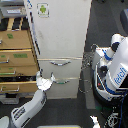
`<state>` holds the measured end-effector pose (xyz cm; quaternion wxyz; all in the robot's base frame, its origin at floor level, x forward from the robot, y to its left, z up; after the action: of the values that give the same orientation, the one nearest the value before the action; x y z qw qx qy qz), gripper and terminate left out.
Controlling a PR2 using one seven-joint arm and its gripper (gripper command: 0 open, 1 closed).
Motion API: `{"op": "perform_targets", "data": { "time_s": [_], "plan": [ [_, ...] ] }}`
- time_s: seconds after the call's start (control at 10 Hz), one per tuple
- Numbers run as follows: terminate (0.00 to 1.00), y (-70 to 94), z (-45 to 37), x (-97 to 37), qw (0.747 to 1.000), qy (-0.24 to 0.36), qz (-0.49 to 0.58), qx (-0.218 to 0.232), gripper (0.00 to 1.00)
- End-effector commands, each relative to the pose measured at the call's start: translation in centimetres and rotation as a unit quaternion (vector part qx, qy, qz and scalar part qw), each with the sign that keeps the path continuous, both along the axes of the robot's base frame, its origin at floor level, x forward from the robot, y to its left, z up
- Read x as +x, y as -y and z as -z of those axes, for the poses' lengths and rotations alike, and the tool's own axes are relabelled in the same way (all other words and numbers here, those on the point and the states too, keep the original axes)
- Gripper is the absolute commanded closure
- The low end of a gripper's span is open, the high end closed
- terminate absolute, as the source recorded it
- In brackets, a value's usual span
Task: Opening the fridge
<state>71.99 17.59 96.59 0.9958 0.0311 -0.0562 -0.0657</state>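
the fridge [62,40] stands tall and white in the middle of the scene, reaching the far edge of the exterior view. upper door looks shut flush; a small sticker with a green figure [43,10] sits near its top left corner. below the door, two drawers, each with a curved silver handle: upper handle [60,62], lower handle [61,81].

at the fridge's lower left edge, level with the lower drawer, the gripper [45,81] is right against the white front. jaws appear spread, one finger up and one toward the lower handle, but the view is too coarse to tell whether they touch or hold anything. its grey-white arm [29,107] runs down toward the near left corner.

just left of the fridge, touching or nearly so, a tan wooden drawer cabinet [17,50], with green labels on the drawer fronts.

to the right, apart from the fridge, a white and blue robot body [114,67] stands on dark floor [70,112], with cables beside it.
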Motion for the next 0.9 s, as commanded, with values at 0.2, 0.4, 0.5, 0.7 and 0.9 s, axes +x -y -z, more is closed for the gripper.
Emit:
{"op": "perform_targets", "data": {
  "time_s": [0.2, 0.4, 0.5, 0.7, 0.9],
  "plan": [
    [0.0, -4.0, -6.1, 5.8, 0.999, 0.004, -0.049, 0.02, 0.0],
    [0.0, -3.3, -7.4, 8.2, 0.999, 0.009, -0.035, 0.009, 0.0],
    [0.0, -3.2, -7.4, 8.9, 0.999, 0.008, -0.03, 0.008, 0.0],
    [0.0, -4.3, -9.8, 11.6, 0.999, 0.022, 0.0, 0.023, 0.0],
    [0.0, -6.6, -11.8, 14.1, 0.999, 0.031, -0.01, 0.023, 0.0]
  ]
}}
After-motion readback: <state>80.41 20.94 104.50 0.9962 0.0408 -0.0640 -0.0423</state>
